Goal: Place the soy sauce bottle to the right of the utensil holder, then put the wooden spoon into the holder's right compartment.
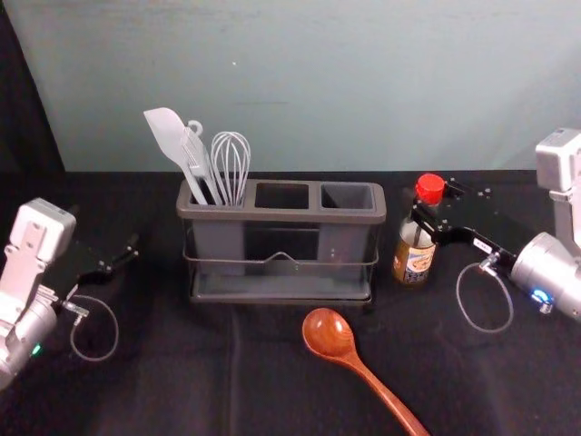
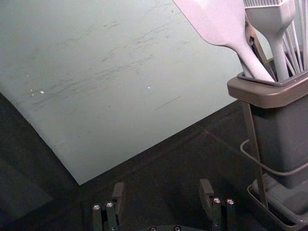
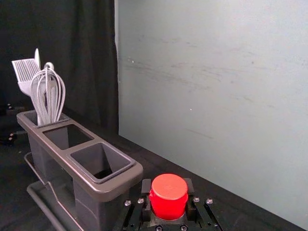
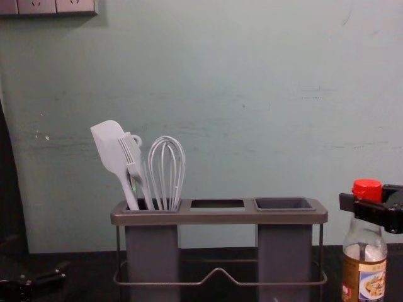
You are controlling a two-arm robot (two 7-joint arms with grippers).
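To the right of the utensil holder [image 1: 281, 214], my right gripper [image 1: 427, 216] is shut on the neck of the soy sauce bottle [image 1: 413, 259], just under its red cap. The bottle [image 4: 364, 270] is upright beside the holder's right end, with a gap between them. In the right wrist view the red cap [image 3: 168, 192] sits between the fingers of the right gripper [image 3: 168, 199]. The wooden spoon [image 1: 329, 333] lies in front of the holder, bowl toward it. My left gripper [image 1: 132, 252] is left of the holder; its fingers stand open and empty in the left wrist view [image 2: 162, 197].
A white spatula [image 4: 111, 148], a brush and a whisk [image 4: 167, 170] stand in the holder's left compartment. Its middle and right compartments [image 3: 102, 161] are empty. The black-covered table [image 1: 182, 363] ends at a pale green wall [image 1: 363, 82] behind the holder.
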